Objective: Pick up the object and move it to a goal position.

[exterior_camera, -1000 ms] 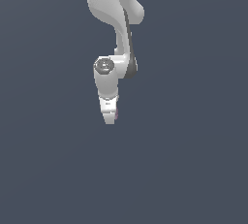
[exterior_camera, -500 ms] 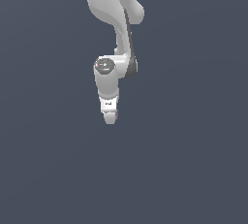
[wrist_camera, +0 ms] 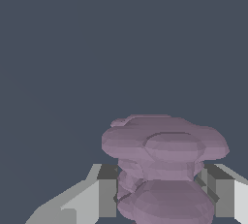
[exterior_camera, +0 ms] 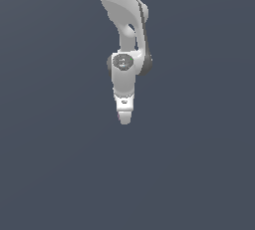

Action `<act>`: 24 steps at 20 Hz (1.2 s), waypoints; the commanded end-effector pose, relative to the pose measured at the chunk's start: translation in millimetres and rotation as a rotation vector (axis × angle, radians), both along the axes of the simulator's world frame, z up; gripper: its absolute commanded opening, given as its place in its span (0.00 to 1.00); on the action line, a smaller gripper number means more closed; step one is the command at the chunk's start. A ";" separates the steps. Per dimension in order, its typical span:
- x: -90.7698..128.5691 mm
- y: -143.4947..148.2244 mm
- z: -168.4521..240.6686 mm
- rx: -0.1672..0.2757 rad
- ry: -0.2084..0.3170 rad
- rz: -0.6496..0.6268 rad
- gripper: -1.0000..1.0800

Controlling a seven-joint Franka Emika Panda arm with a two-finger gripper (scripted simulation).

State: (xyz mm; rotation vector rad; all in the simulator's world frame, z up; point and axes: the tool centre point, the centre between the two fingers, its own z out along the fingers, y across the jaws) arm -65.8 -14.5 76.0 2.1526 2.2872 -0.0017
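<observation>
There is one robot arm [exterior_camera: 124, 35]. It is white with some dark grey parts, and it hangs down from the top of the exterior view. At its low end there is one gripper [exterior_camera: 124, 119], pointing down. Behind it there is just a flat blue-grey background [exterior_camera: 55, 164].

There is one object [wrist_camera: 162, 169]. It is pinkish-purple and lumpy, like a few soft blobs stacked on each other. The top blob is wide and flat, and there is a round blob lower down.

In the wrist view you can see two fingers [wrist_camera: 106, 191] of the gripper, one on each side of the object. Each finger has a dark grey pad and a light grey outer part. The object sits right between the two fingers. The pads press against the narrow middle of the lumpy thing on both sides, so the gripper is squeezed onto it. The wide top blob sticks out past the fingertips.

In the exterior view the object cannot be seen. It is too small, or the gripper hides it. The gripper there looks like one narrow white tip, and you cannot see a gap between the fingers. The gripper hangs at about the middle of that view.
</observation>
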 end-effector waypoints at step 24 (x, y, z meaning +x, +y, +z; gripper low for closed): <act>-15.6 197.0 74.6 0.001 0.000 0.001 0.00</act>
